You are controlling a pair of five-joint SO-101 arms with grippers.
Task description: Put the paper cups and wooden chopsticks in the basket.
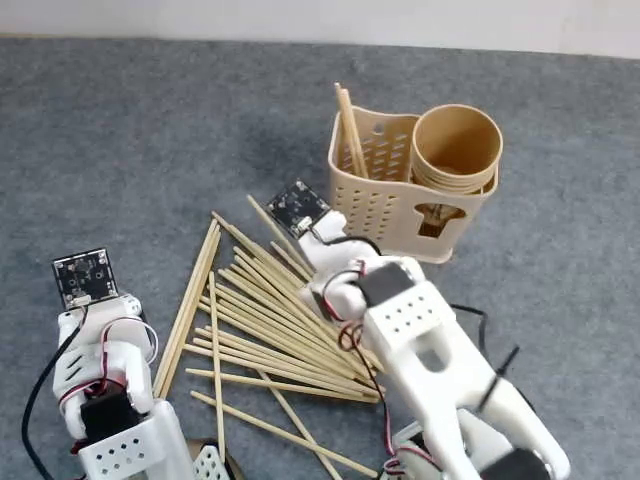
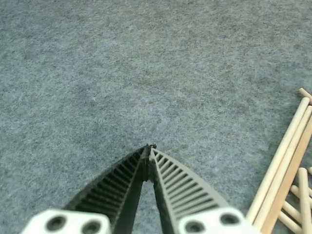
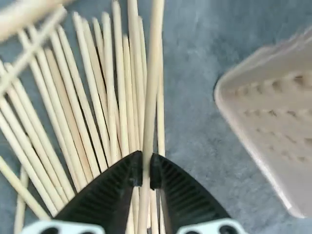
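High view is giving you the layout: the basket (image 1: 385, 215) is standing on the grey table (image 1: 120, 130), with the stacked paper cups (image 1: 457, 150) sitting in one compartment and some wooden chopsticks (image 1: 350, 135) leaning upright in the other. A loose pile (image 1: 265, 315) of more chopsticks is lying fanned out on the table between the two arms. Right wrist view is adding what the arm is covering from above: the right gripper (image 3: 146, 163) is clamped on a single chopstick (image 3: 152, 87), which is running out ahead across the loose pile, with a corner of the basket lying near on one side. Left wrist view is telling you that the left gripper (image 2: 148, 148) is pressed together with nothing between its fingers, hanging over bare table, with the edge of the loose pile just beside it.
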